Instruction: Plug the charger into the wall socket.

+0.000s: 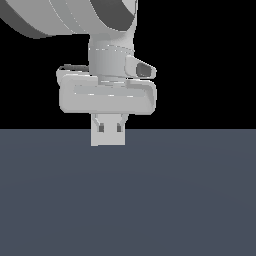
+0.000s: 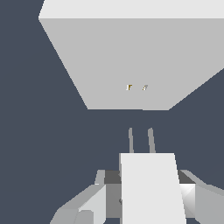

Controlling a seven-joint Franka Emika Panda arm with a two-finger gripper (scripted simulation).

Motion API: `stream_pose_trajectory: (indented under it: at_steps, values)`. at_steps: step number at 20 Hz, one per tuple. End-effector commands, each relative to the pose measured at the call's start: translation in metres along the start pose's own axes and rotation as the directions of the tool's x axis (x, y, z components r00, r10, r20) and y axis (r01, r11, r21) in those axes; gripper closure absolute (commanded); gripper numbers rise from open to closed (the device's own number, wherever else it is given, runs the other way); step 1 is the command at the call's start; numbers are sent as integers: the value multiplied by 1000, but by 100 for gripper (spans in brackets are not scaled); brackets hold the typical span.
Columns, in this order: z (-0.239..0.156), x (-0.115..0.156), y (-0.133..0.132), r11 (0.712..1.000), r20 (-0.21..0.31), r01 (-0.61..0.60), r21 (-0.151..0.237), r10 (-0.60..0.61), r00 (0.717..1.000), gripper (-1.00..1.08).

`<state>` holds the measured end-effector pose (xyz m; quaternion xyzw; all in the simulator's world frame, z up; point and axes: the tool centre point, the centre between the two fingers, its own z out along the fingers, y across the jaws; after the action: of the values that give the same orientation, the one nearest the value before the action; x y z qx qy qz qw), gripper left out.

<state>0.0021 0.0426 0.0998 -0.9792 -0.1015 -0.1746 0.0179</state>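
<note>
Two thin prongs [image 2: 141,140] appear only in the wrist view. There the socket is a broad pale grey-white plate with two tiny orange-brown holes [image 2: 136,87] near its middle. The prongs stick out from the end of the charger [image 2: 151,188] toward the plate, roughly in line with the holes but apart from it, with dark floor showing between.

The exterior view shows the socket behind the arm. It shows the gripper [image 1: 109,129] hanging just above the dark blue-grey floor [image 1: 190,200]. Its fingers [image 1: 101,128] are set close on either side of a small light-grey block, the charger [image 1: 108,139], which it clasps.

The charger looks plain, pale and rectangular, narrower than the plate.
</note>
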Motion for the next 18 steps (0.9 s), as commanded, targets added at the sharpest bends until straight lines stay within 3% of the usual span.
stream_pose_trajectory:
  at_steps: [1,10,18]
  values:
    - [0,1,0,1000,0,-3,-1,3,1000,108]
    - [2,5,0,1000,0,-3,-1,3,1000,108]
    - [11,31,0,1000,1,-2,-2,2,1000,108]
